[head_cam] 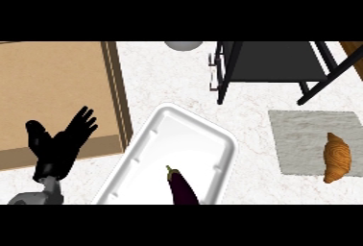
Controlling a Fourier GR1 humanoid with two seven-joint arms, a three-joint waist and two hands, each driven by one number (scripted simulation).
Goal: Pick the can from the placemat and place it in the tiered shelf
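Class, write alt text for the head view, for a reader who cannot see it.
A croissant lies on a grey placemat at the right, near a black tiered shelf. An eggplant sits in a white tray at centre; the left hand rests open at the left.

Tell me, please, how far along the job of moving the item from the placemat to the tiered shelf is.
Nothing looks done yet: the only item on the placemat is a croissant, untouched, and no can shows. Nothing is in hand: the left hand rests open at the view's left; the right hand is out of view. Picking up, carrying and placing in the tiered shelf all remain.
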